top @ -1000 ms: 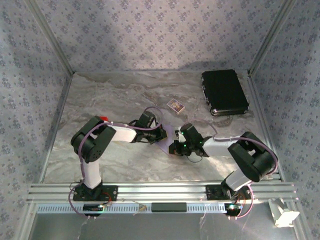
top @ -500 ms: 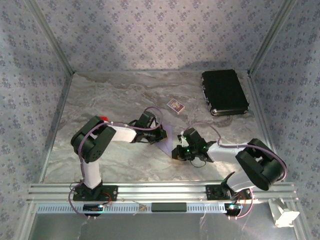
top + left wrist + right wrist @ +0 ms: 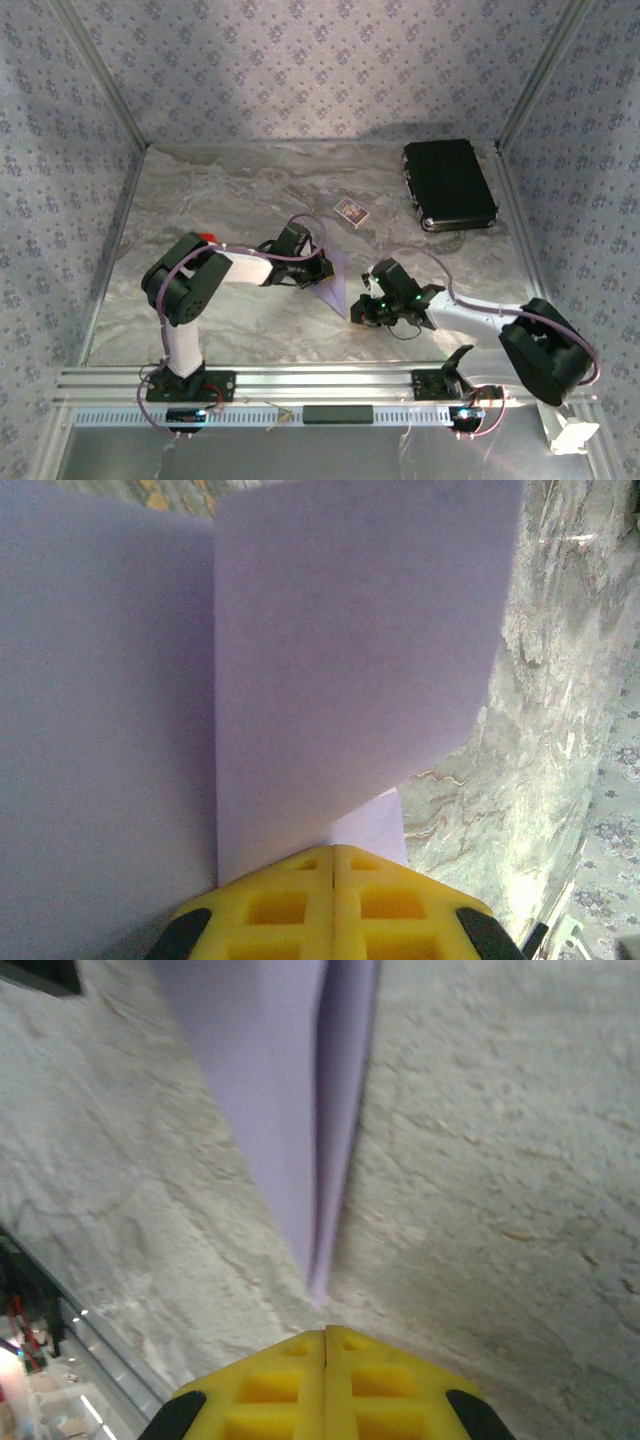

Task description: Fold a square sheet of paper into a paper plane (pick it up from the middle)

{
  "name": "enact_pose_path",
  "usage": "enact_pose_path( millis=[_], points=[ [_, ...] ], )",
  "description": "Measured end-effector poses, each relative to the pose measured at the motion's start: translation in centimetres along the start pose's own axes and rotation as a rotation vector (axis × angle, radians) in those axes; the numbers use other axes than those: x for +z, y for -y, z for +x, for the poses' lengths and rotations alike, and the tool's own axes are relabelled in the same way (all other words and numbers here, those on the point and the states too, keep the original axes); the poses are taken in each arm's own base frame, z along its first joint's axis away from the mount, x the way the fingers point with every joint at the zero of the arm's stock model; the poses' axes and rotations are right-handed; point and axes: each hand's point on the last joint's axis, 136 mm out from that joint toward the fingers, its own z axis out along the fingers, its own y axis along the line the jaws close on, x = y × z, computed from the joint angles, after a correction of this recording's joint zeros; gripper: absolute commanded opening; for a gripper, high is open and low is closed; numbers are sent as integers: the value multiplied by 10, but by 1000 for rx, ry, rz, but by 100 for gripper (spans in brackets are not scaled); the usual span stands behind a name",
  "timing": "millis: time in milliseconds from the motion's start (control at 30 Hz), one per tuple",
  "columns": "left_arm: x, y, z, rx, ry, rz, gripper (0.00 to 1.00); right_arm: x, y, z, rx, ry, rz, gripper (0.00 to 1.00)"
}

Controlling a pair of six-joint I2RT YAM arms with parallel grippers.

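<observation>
At left tool, lilac paper plane, creased, pointed

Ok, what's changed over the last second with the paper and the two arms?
The right jaws, shut, slid back toward the near right along the folded lilac paper as that arm's elbow swung outward. The paper's pointed tip now lies just ahead of them, seemingly not pinched. The left jaws stayed shut on the paper, unmoved. The patterned card, black case and red block stayed put.

Left gripper, right gripper: jaws pressed together
</observation>
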Motion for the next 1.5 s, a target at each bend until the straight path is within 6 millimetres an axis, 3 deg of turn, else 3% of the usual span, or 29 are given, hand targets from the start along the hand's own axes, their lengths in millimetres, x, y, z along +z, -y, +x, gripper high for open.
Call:
enact_pose_path(
  millis=[167,333,567,967,1200,1500],
  points=[
    [0,0,0,0,0,0,0,-3,-26,-26,-21,40,-49,5],
    [0,0,0,1,0,1,0,20,-34,-38,-23,11,-51,5],
    [0,0,0,1,1,1,0,42,-9,-22,26,-44,-14,5],
    [-5,-5,1,-23,31,-15,0,15,3,9,58,-25,-54,6],
    [-9,-8,1,-48,74,-15,0,-11,-18,-24,50,88,-91,5],
    [-9,-8,1,-54,87,-21,0,23,-32,-64,74,56,-69,5]
  ],
)
